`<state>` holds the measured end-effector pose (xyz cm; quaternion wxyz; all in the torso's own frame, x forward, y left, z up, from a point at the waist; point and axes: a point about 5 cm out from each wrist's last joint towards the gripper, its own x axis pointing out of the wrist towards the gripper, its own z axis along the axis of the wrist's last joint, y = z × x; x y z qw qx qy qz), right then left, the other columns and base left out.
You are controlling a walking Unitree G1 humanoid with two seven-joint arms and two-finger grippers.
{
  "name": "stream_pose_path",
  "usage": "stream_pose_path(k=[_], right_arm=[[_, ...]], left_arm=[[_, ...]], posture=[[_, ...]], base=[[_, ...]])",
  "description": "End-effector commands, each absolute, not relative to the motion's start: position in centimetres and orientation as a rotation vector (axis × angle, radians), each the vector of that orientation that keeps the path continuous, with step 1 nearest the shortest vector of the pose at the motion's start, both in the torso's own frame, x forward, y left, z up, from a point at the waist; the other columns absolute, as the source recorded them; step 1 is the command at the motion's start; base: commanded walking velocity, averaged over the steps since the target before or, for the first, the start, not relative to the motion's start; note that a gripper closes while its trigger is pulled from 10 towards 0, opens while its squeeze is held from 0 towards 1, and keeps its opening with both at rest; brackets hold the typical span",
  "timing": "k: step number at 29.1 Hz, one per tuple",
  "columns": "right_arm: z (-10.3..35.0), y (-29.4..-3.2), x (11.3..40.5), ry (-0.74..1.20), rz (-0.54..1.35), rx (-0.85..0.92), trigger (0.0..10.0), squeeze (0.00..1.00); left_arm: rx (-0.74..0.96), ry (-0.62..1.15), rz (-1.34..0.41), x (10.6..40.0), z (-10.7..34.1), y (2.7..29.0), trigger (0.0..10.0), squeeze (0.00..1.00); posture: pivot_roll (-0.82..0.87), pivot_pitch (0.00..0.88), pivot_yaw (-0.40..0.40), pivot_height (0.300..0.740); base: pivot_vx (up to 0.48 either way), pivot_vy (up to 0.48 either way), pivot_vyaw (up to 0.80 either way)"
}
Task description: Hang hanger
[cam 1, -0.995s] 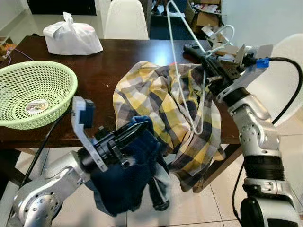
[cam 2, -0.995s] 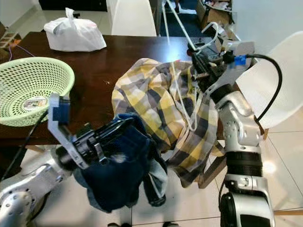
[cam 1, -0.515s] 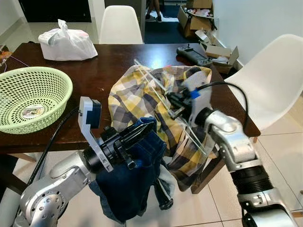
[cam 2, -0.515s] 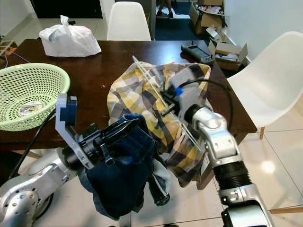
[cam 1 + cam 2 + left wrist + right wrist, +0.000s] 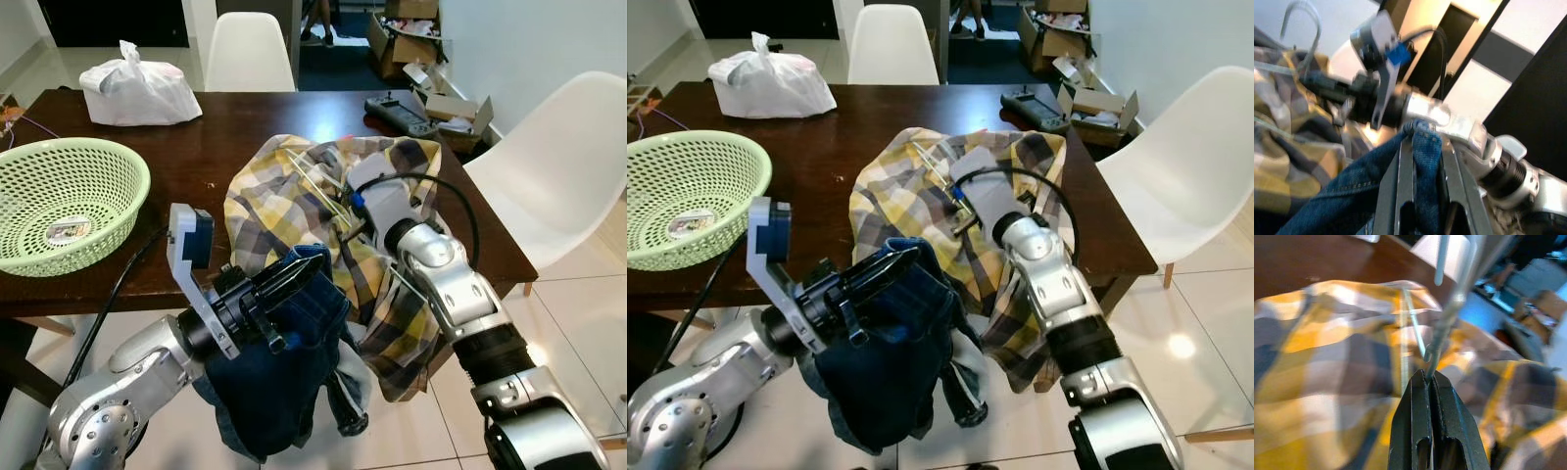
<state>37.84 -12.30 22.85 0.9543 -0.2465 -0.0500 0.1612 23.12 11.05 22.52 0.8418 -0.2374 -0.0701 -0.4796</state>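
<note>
1. Right wrist view shows the right gripper clenched on a thin rod of the white hanger, which runs straight out along the finger line, away from the wrist.
2. From the head views, the hanger lies low and nearly flat on the yellow plaid shirt, its long axis slanting up and toward the robot's left from the right gripper (the hook end is hard to make out).
3. The shirt is heaped on the dark table and spills over its near edge.
4. The left gripper is closed on a fold of blue jeans, held above the table edge, just beside the shirt.
5. The right arm plainly reaches farther out; any hanging move turns on lifting the hanger from it.
</note>
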Motion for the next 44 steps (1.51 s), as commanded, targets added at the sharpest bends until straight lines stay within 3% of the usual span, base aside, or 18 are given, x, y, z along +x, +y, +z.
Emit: stream_pose_path(k=[1,2,14,15,16,18,19,20,21,22,25,26,27,28,39,44], right_arm=[[22.7,-13.0,38.2,-0.094,0.279,-0.502,6.6,0.0],[23.0,-13.3,38.6,-0.098,0.257,-0.509,10.0,0.0],[21.3,-12.6,39.0,0.029,0.378,-0.465,10.0,0.0],[21.2,-12.5,39.0,0.035,0.383,-0.46,10.0,0.13],[21.2,-12.5,39.0,0.035,0.383,-0.46,10.0,0.13],[21.0,-12.5,39.1,0.044,0.382,-0.452,10.0,0.85],[20.9,-12.6,39.3,0.043,0.377,-0.456,10.0,0.85],[21.0,-12.7,39.4,0.043,0.368,-0.461,10.0,0.59],[21.0,-12.8,39.5,0.045,0.361,-0.469,10.0,0.23],[21.0,-12.8,39.6,0.048,0.362,-0.473,10.0,0.0],[21.1,-12.9,39.6,0.049,0.369,-0.468,10.0,0.0],[21.1,-12.9,39.6,0.051,0.372,-0.469,3.7,0.0],[21.1,-12.9,39.6,0.051,0.372,-0.469,3.7,0.0],[21.1,-13.0,39.6,0.051,0.37,-0.468,0.0,0.0],[21.4,-12.9,39.7,0.036,0.366,-0.443,0.0,0.0],[22.0,-12.7,39.6,-0.019,0.385,-0.336,0.0,0.0]], left_arm=[[-0.503,-0.199,-1.026,22.6,23.2,10.8,10.0,0.0],[-0.505,-0.201,-1.024,22.6,23.2,10.8,10.0,0.0],[-0.514,-0.208,-1.004,22.1,23.1,11.0,10.0,0.0],[-0.515,-0.208,-1.004,22.1,23.1,11.0,10.0,0.0],[-0.515,-0.208,-1.004,22.1,23.1,11.0,10.0,0.0],[-0.515,-0.208,-1.004,22.1,23.1,11.1,10.0,0.0],[-0.515,-0.209,-1.004,22.1,23.1,11.1,10.0,0.0],[-0.514,-0.209,-1.005,22.1,23.1,11.0,10.0,0.0],[-0.514,-0.209,-1.005,22.1,23.1,11.0,10.0,0.0],[-0.514,-0.21,-1.005,22.1,23.1,11.0,10.0,0.0],[-0.514,-0.211,-1.005,22.1,23.1,11.1,10.0,0.0],[-0.514,-0.211,-1.005,22.1,23.1,11.0,10.0,0.0],[-0.514,-0.211,-1.005,22.1,23.1,11.0,10.0,0.0],[-0.515,-0.211,-1.006,22.1,23.1,11.0,10.0,0.0],[-0.513,-0.212,-1.01,22.1,23.2,11.0,10.0,0.0],[-0.501,-0.218,-1.007,22.2,23.4,11.2,10.0,0.0]], posture=[[0.04,0.135,-0.056,0.74],[0.04,0.138,-0.062,0.74],[0.05,0.153,-0.081,0.74],[0.05,0.153,-0.08,0.74],[0.05,0.153,-0.08,0.74],[0.05,0.153,-0.077,0.74],[0.05,0.153,-0.077,0.74],[0.05,0.152,-0.076,0.74],[0.05,0.151,-0.076,0.74],[0.05,0.151,-0.076,0.74],[0.04,0.15,-0.075,0.74],[0.04,0.15,-0.075,0.74],[0.04,0.15,-0.075,0.74],[0.04,0.15,-0.075,0.74],[0.04,0.145,-0.071,0.74],[0.05,0.141,-0.07,0.74]], base=[[0.0,0.0,0.0],[0.0,0.0,0.0],[0.0,0.0,0.0],[0.0,0.0,0.0],[0.0,0.0,0.0],[0.0,0.0,0.0],[0.0,0.0,0.0],[0.0,0.0,0.0],[0.0,0.0,0.0],[0.0,0.0,0.0],[0.0,0.0,0.0],[0.0,0.0,0.0],[0.0,0.0,0.0],[0.0,0.0,0.0],[0.0,0.0,0.0],[0.0,0.0,0.0]])
